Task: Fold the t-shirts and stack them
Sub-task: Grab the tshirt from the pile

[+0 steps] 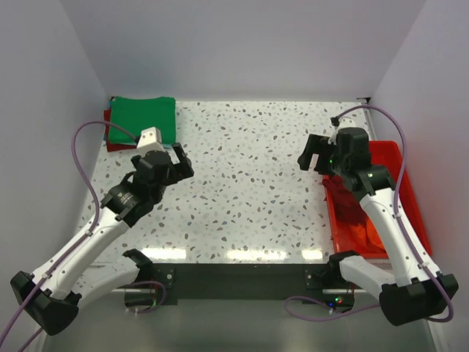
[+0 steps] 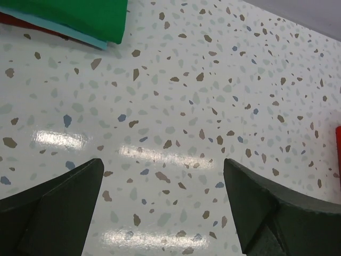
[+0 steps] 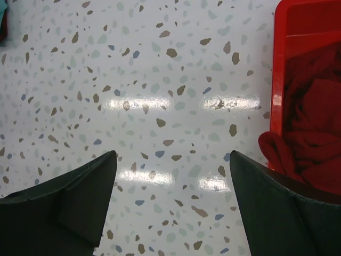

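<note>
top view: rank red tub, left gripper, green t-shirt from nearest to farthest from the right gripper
1. red tub, just beside the right gripper, on the right side
2. left gripper, opposite, left of centre
3. green t-shirt, far left corner

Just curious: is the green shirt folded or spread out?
Folded: the green t-shirt lies as a compact rectangle with straight edges and no sleeves sticking out.
</note>
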{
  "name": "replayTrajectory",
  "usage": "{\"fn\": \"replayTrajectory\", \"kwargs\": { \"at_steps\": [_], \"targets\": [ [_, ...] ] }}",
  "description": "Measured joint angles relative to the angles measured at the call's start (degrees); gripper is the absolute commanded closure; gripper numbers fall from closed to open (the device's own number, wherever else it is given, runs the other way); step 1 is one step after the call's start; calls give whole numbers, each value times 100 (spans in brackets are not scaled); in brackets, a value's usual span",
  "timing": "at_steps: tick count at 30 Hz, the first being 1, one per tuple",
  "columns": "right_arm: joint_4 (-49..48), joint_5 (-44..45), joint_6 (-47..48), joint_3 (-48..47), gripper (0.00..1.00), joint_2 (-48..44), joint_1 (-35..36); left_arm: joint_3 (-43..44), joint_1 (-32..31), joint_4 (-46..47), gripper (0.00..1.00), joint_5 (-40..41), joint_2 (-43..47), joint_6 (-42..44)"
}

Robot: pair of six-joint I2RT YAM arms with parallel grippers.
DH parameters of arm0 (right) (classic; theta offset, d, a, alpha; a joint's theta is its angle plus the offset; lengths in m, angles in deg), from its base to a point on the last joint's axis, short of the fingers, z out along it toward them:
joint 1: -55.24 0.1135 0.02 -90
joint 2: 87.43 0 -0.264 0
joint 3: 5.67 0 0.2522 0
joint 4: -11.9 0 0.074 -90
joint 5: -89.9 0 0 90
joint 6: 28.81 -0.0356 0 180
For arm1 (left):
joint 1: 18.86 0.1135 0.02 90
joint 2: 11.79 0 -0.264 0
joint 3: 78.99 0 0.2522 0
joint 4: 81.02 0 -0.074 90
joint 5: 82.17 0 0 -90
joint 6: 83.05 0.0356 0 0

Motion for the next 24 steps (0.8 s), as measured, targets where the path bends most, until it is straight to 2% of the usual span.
{"fn": "replayTrajectory", "kwargs": {
  "at_steps": [6,9,12,18,24],
  "targets": [
    [70,297,-146,0,10,7,0,-24,0,138,0,15,-61,52],
    [166,619,-297,0,3,92,0,-101,0,306,0,-96,-144,177],
    [413,1001,-463,-44,3,328,-68,-146,0,422,0,-214,-282,256],
    [927,1543,-647,-92,4,953,-896,-164,0,498,0,-326,-540,393],
    [1062,1648,-686,-92,4,1054,-1257,-164,0,525,0,-385,-595,492]
  ]
}}
